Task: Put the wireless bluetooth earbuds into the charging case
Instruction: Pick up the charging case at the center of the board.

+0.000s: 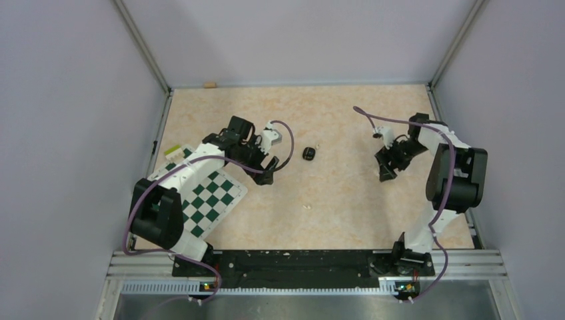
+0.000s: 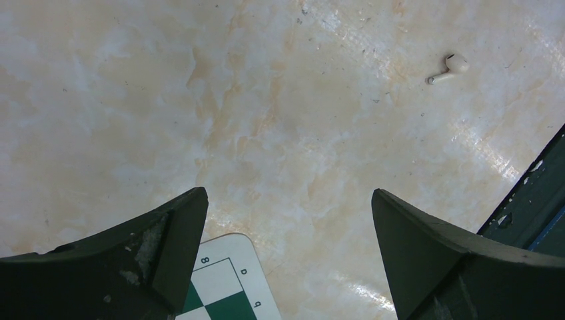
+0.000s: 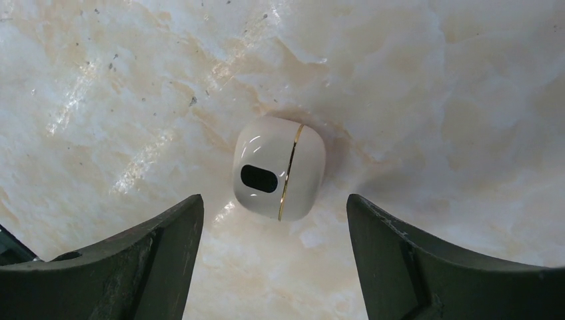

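Just off the chequered mat's (image 1: 206, 193) right edge, the left gripper (image 2: 286, 193) hangs over the bare table (image 1: 346, 213). Jaws spread wide, nothing between them, only marbled tabletop and one corner of the mat showing below the left finger.

One earbud (image 2: 450, 67), cream-white with a short stem, lies flat on the table beyond that mat corner. It sits at the upper right of the left wrist view, well apart from both left fingers. No second earbud can be made out for certain.

Far right of the mat, across the table, the right gripper (image 3: 274, 197) points down. Jaws also wide apart and gripping nothing.

The charging case (image 3: 280, 169) lies on the table right under the right gripper, in the gap between its two fingers, and neither finger touches it. Case is cream-white and rounded, lid closed along a thin gold seam, with a dark oval window on its left half. In the top view the right gripper hides it.

Between the mat and the right gripper, nearer the mat side, a small black rounded piece (image 1: 308, 154) sits on the table; too small to tell what it is. A tan block (image 1: 210, 85) lies at the table's far edge, beyond the mat.
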Available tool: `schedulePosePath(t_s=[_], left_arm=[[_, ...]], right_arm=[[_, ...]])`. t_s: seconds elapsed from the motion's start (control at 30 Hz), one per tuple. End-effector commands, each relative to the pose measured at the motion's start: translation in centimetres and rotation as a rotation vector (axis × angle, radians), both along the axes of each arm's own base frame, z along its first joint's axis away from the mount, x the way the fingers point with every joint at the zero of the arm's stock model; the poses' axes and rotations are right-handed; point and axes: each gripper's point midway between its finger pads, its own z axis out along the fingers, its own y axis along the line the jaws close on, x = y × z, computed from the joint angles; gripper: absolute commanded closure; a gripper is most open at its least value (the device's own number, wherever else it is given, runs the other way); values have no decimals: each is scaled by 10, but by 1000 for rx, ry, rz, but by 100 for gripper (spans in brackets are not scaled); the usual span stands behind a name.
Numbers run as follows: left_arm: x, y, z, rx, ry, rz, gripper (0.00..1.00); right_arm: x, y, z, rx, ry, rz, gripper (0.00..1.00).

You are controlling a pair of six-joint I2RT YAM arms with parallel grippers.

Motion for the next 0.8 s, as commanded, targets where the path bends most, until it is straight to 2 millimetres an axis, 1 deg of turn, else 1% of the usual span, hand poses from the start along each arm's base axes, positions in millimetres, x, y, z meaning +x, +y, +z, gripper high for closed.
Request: schedulePosePath(t_s=[0.0,0.07,0.13,0.23,0.3,0.4,0.43,0.5,0.57,0.6,0.67,0.73,0.77], left_arm=[[8,-5,12,-29,-39,-14,1],[8,-4,12,-27,-38,-12,1],[9,-4,12,-27,-40,-10,1],[10,-3,12,-26,-42,-5,1],[12,-2,13,-25,-52,7,1],[22,4,16,0,-96,54,1],[27,7,19,7,-116,72,1],[37,10,28,18,-165,106,1],[49,14,49,28,-247,129,1],[57,16,65,32,-300,136,1],[74,19,108,24,-444,156,1],[85,17,157,-18,-578,150,1],[87,13,179,-53,-630,140,1]], right_arm=[[13,5,-5,-12,-28,-32,22],[11,7,-11,-40,-30,-30,22],[8,7,-19,-84,-37,-25,26],[7,2,-24,-149,-68,-19,36],[6,-3,-24,-193,-90,-23,43],[4,-8,-20,-231,-132,-25,58],[3,-8,-18,-239,-150,-23,61],[5,-8,-9,-247,-192,-25,63],[11,-5,10,-238,-254,-25,65],[15,-2,22,-232,-293,-22,67],[24,8,57,-214,-390,-12,69],[33,21,98,-194,-510,-2,71],[37,38,121,-177,-577,29,71]])
